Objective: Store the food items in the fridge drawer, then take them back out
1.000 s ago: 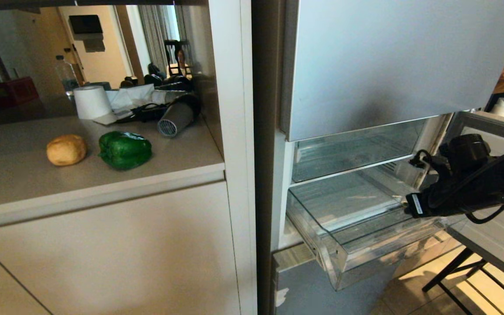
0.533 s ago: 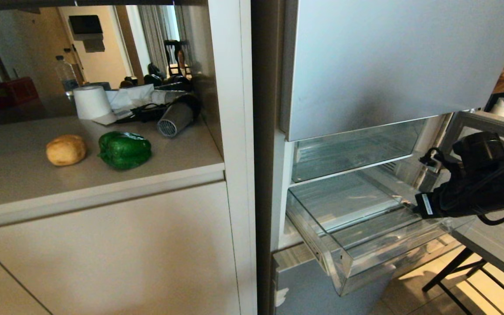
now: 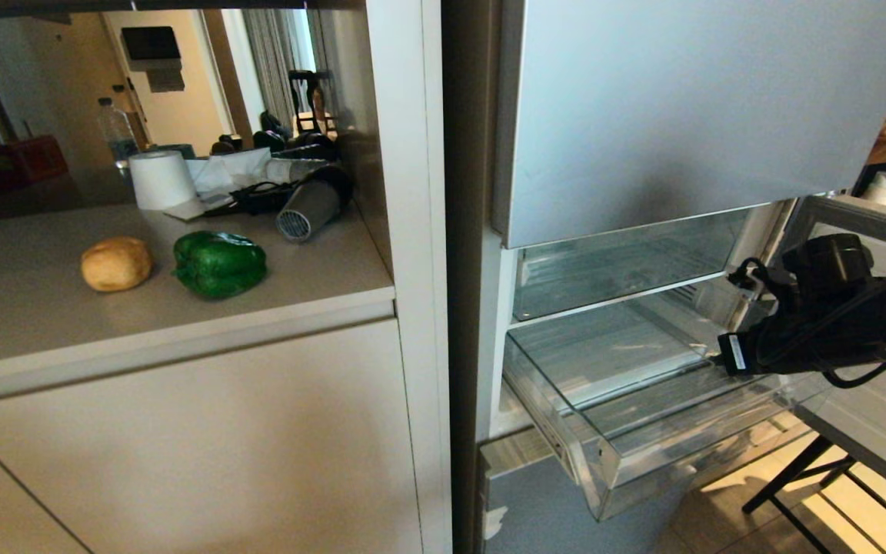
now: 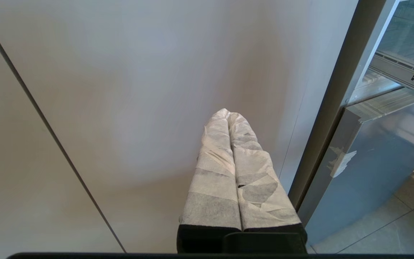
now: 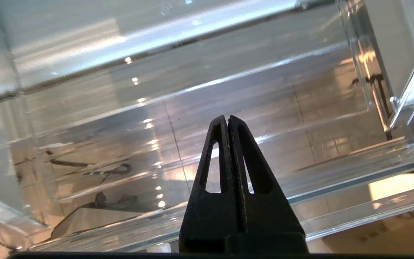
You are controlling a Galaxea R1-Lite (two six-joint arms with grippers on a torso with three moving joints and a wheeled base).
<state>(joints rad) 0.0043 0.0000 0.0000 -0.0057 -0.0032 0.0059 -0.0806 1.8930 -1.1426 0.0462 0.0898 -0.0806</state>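
The fridge drawer (image 3: pixel 643 400) stands pulled out of the silver-grey fridge (image 3: pixel 681 115), clear front jutting over the floor, nothing inside it that shows. The right tool (image 5: pixel 227 120) hangs over the drawer's right end, near its rim, pinched fully together and gripping nothing; in the wrist view the black tips meet with only clear plastic and reflected floor tiles beneath. The left tool (image 4: pixel 228 115), wrapped in white, is closed too, empty, parked low in front of the pale cabinet door (image 4: pixel 120 108).

Both food items sit up on the desk (image 3: pixel 66 323), well apart from the drawer: the green bell pepper (image 3: pixel 220 264) just beside the potato (image 3: pixel 116 263), pepper nearer the desk's right edge, potato to its left. Neither is stored yet.

Now the hazards. That drawer is see-through and full of glare, so its rim is hard to judge; a careless lift or swing of the right arm could clip the wall and shove the drawer crooked on its rails. The white upright panel (image 3: pixel 412 231) stands between fridge and desk, so any crossing has to clear it. The pepper is glossy and lumpy, the potato round: a shallow pinch could squirt either one loose, rolling toward the desk's front edge. Behind them lie a paper roll (image 3: pixel 160 178) and a hair dryer (image 3: pixel 312 204); an overreach could snag those.
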